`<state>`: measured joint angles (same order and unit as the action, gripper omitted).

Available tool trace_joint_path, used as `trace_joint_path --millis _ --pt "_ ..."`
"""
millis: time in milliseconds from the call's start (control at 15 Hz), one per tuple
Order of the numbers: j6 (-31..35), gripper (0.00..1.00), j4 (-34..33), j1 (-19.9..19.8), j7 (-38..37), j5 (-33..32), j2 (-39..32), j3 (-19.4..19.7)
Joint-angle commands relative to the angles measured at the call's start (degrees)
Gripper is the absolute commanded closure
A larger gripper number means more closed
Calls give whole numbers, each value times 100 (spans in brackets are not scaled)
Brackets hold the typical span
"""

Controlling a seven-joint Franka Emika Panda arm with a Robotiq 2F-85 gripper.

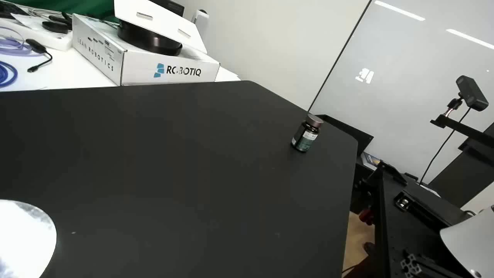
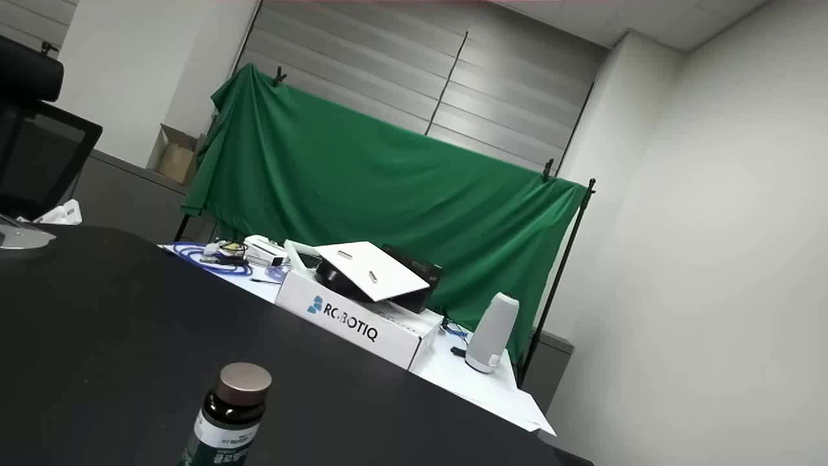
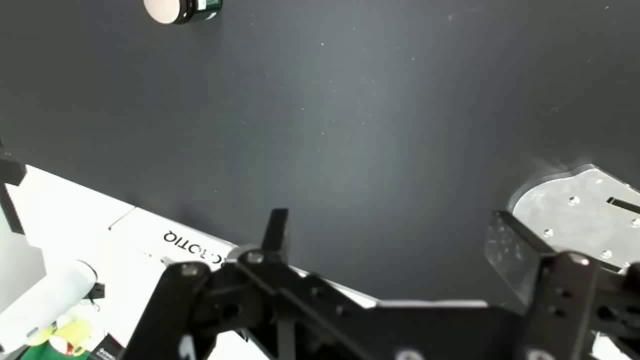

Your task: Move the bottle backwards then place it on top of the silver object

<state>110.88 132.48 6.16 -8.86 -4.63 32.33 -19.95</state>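
The bottle (image 1: 307, 135) is small and dark with a brownish cap and a green label, and stands upright on the black table. It also shows in an exterior view (image 2: 229, 417), cut by the bottom edge, and in the wrist view (image 3: 185, 7), cut by the top edge. The silver object (image 1: 27, 235) is a flat shiny disc lying on the table, cut by the frame edge; it also shows in an exterior view (image 2: 22, 237) and at the right of the wrist view (image 3: 570, 210). My gripper (image 3: 390, 220) is open and empty above the table, apart from both, out of both exterior views.
A white printed box (image 1: 170, 73) with a white board (image 1: 158, 23) on it stands on a white table beyond the black table's (image 1: 173, 154) edge. A camera on a mount (image 1: 472, 92) stands past the black table's edge near the bottle. A white cylinder (image 2: 491, 333) stands beside the box.
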Motion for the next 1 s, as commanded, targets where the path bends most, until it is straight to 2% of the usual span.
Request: trace_joint_path --millis 0,600,733,933 --pt "-16 0 -13 180 -85 -99 -42 140" --pt "-10 0 -13 180 -85 -99 -38 140" --pt "383 0 371 286 76 80 227 371" --pt "1445 0 1229 263 140 69 682 725"
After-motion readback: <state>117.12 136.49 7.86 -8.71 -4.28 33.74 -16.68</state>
